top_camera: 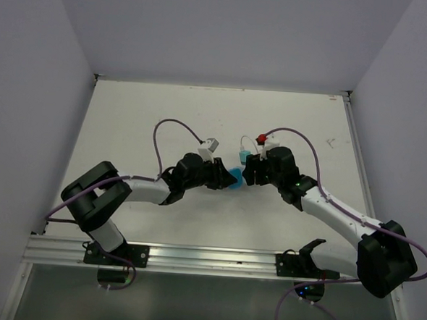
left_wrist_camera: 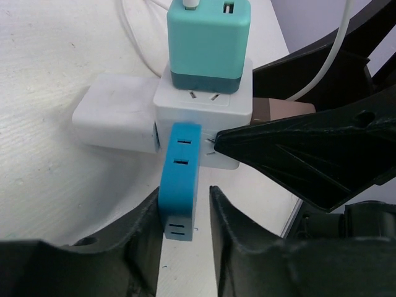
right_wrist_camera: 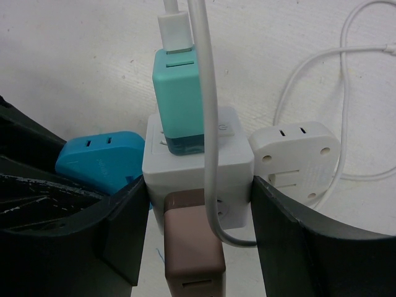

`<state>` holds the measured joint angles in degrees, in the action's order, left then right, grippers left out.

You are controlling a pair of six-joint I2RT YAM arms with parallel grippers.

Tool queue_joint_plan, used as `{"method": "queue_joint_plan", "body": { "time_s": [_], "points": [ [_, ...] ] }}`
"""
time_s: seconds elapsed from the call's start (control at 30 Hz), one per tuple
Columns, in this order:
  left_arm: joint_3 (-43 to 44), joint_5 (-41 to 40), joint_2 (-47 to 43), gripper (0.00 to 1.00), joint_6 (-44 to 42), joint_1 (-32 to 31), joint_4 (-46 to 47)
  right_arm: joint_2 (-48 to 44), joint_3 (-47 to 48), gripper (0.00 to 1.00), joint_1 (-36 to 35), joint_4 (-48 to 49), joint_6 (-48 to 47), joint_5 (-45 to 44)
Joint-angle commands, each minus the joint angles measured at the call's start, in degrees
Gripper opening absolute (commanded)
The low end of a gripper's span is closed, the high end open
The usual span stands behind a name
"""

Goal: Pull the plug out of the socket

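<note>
The white cube socket (right_wrist_camera: 198, 158) is held up above mid-table and also shows in the left wrist view (left_wrist_camera: 204, 114). My right gripper (right_wrist_camera: 198, 184) is shut on its two sides. A blue plug (left_wrist_camera: 181, 179) sticks out of the cube's side and lies between the fingers of my left gripper (left_wrist_camera: 184, 190). The left finger (left_wrist_camera: 145, 229) touches it and the right finger (left_wrist_camera: 226, 229) stands a little apart. A teal charger (right_wrist_camera: 179, 99) with a white cable sits in the top face. A brown plug (right_wrist_camera: 192, 247) and a white plug block (right_wrist_camera: 297, 154) fill other sides.
A white cable (right_wrist_camera: 346, 80) loops across the table behind the cube. In the top view both arms meet at the table's middle, left gripper (top_camera: 225, 177) facing right gripper (top_camera: 250, 173). White walls close in the table on the left, the right and the far side.
</note>
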<state>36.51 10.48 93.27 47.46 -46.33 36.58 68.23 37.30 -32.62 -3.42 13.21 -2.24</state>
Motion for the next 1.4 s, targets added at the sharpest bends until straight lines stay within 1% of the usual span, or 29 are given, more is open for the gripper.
{"method": "queue_joint_plan", "body": {
  "time_s": [0.0,0.03,0.07,0.1,0.13,0.2,0.4,0.47,0.7,0.8,0.97,1.17,1.27,1.3,1.37],
  "points": [
    [0.05,1.65,0.68,0.35,0.09,-0.61,5.7,-1.87,3.04,0.0,-0.16,2.72,1.47,-0.4],
    [0.14,1.74,0.51,0.33,0.26,-0.69,5.78,-1.87,3.04,0.0,-0.16,2.72,1.47,-1.01],
    [-0.04,1.65,0.33,0.23,0.35,-0.61,5.79,-1.96,3.04,0.0,-0.16,2.63,1.47,-1.45],
    [-0.12,1.56,-0.02,0.19,0.44,-0.61,5.79,-1.87,2.96,0.0,-0.16,2.63,1.55,-1.89],
    [-0.47,1.21,-0.28,0.1,0.61,-0.61,5.79,-1.7,2.78,0.0,-0.16,2.63,1.38,-2.59],
    [-0.91,1.03,-1.25,0.0,0.88,-0.61,5.87,-1.52,2.43,0.0,-0.16,2.54,1.2,-3.29],
    [-3.2,-0.63,-3.62,0.0,0.53,-0.52,6.66,-1.87,-0.03,0.0,-0.16,3.07,0.68,-6.63],
    [-4.78,-0.72,-4.15,0.0,0.44,-0.52,8.85,-1.78,-0.56,0.0,-0.16,3.07,0.67,-7.33],
    [-8.47,1.47,-4.5,0.0,3.25,0.88,15.17,-1.26,-1.44,0.0,-0.07,2.28,0.15,-11.64],
    [-9.53,2.44,-5.38,0.0,4.57,2.11,16.15,-0.81,-1.79,0.0,-0.07,1.93,-0.38,-13.22],
    [-9.62,2.79,-7.75,0.0,4.39,3.26,14.84,-0.73,-2.76,0.0,-0.07,2.01,-0.73,-15.51],
    [-11.63,1.21,-11.17,0.0,3.07,4.92,11.33,-1.6,-2.49,0.0,-0.07,2.45,-0.64,-12.8],
    [-14.62,1.03,-13.28,0.0,4.65,8.52,10.27,-2.57,-2.58,0.0,-0.07,2.63,-0.91,-11.56],
    [-15.32,0.86,-13.9,0.0,4.92,11.14,9.4,-2.83,-2.67,0.0,-0.07,2.89,-0.91,-11.04],
    [-16.56,-0.46,-15.92,0.0,4.57,13.79,7.38,-3.19,-3.11,0.0,-0.07,3.07,-1.26,-10.86]
  ]
}}
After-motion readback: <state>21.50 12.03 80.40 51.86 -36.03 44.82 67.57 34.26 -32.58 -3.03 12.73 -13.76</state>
